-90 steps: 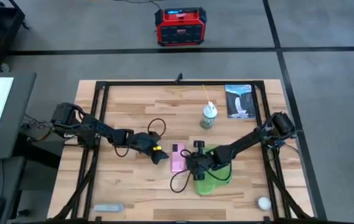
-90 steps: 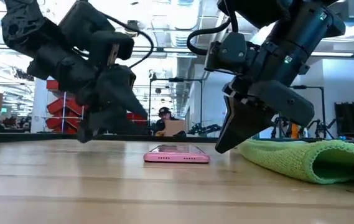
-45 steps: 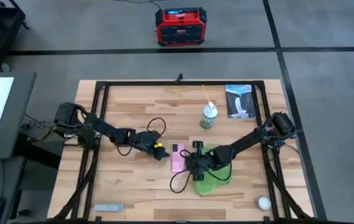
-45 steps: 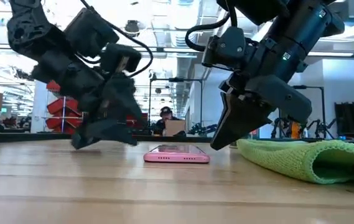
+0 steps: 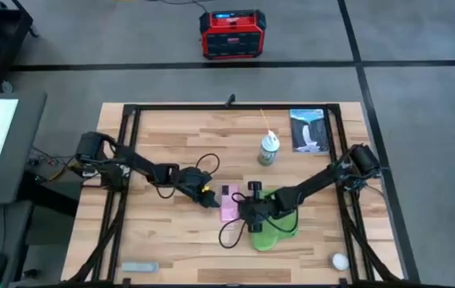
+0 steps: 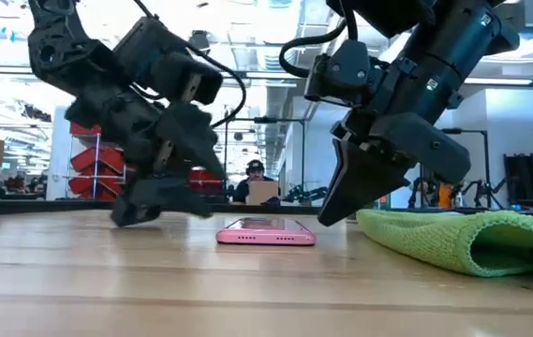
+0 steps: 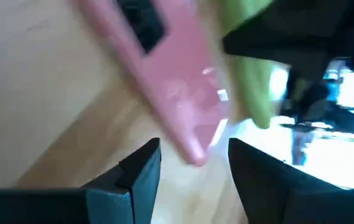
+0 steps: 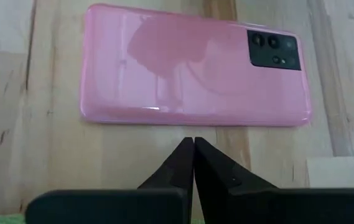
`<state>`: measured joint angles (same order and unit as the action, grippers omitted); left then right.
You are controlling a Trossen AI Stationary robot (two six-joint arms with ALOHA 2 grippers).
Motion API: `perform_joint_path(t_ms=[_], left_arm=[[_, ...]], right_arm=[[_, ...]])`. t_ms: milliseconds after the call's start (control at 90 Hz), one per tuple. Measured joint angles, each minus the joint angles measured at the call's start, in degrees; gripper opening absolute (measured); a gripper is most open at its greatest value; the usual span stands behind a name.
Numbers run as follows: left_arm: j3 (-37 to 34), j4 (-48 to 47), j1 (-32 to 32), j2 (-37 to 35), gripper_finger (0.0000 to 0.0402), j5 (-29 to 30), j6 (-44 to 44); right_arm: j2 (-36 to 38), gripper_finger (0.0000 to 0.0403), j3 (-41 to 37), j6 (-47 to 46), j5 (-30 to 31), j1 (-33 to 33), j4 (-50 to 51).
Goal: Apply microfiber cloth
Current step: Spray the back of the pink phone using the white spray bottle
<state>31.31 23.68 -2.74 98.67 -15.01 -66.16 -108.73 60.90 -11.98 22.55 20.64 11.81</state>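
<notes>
The pink phone (image 5: pixel 229 204) lies flat on the wooden table, camera side up (image 8: pixel 195 74). The green microfiber cloth (image 5: pixel 273 226) lies bunched on the table just right of the phone (image 6: pixel 266 232), partly under my right arm; no gripper holds the cloth (image 6: pixel 463 239). My right gripper (image 8: pixel 193 143) is shut, tips low beside the phone's long right side, with a strip of bare wood between. My left gripper (image 7: pixel 192 163) is open, low over the table at the phone's left, its fingers still short of the phone (image 7: pixel 177 93).
A white bottle (image 5: pixel 269 150) and a printed card (image 5: pixel 308 130) stand at the far right. A white ball (image 5: pixel 338 260) lies near the front right corner and a grey object (image 5: pixel 139 266) at the front left. Black frame rails (image 5: pixel 129 160) border the table.
My left gripper has moved toward the table's right edge, closing in on the phone while staying low over the table and open. The phone and the cloth have not moved.
</notes>
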Motion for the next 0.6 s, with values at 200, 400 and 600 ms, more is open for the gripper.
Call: perform_joint_path(t_ms=[200, 400, 600], left_arm=[[0.16, -2.77, 0.87, -1.13, 0.0168, 3.46, -0.42], [1.79, -8.43, 1.12, -1.15, 0.0168, 5.39, -0.22], [1.75, -7.01, 1.09, -1.13, 0.0168, 6.07, -0.83]], right_arm=[[0.0, 0.0, 0.02, -0.01, 0.0, -0.04, -0.28], [0.0, 0.0, 0.02, 0.01, 0.0, -0.04, -0.49], [0.0, 0.0, 0.02, 0.44, -0.01, -0.13, -2.15]])
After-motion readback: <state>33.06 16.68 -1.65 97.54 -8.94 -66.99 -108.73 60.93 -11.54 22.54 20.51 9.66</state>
